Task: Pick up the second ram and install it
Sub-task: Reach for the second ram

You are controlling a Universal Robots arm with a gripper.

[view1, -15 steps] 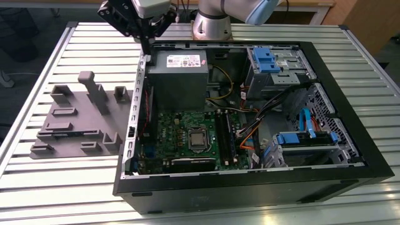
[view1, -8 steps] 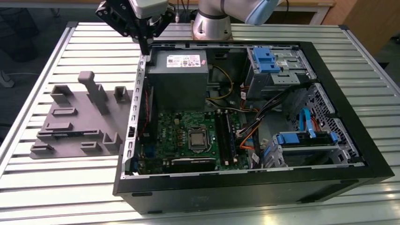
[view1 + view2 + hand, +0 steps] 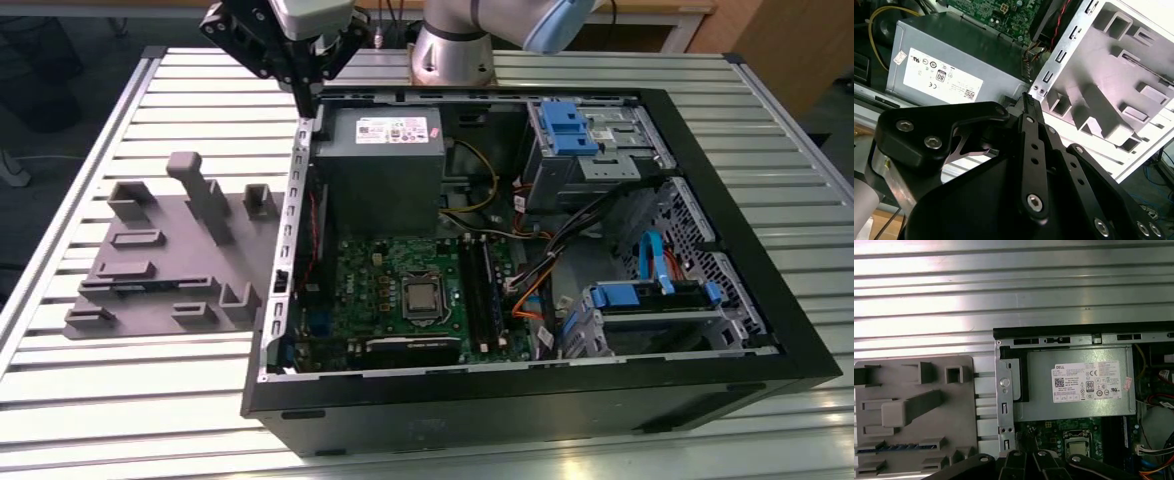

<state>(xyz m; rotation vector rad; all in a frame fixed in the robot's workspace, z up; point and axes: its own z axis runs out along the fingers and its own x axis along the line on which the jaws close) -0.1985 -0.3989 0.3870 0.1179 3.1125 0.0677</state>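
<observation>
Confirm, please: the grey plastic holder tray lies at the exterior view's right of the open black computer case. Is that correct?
No. The grey plastic holder tray lies at the exterior view's left of the open black computer case, as the exterior view shows.

From where I stood I counted one robot arm [image 3: 454,40], one open computer case [image 3: 534,400] and one grey holder tray [image 3: 147,260]. The case held one power supply [image 3: 380,165], one processor socket [image 3: 422,297] and two blue drive brackets [image 3: 567,128] [image 3: 627,295]. The tray held one blue ram stick [image 3: 896,446].
</observation>
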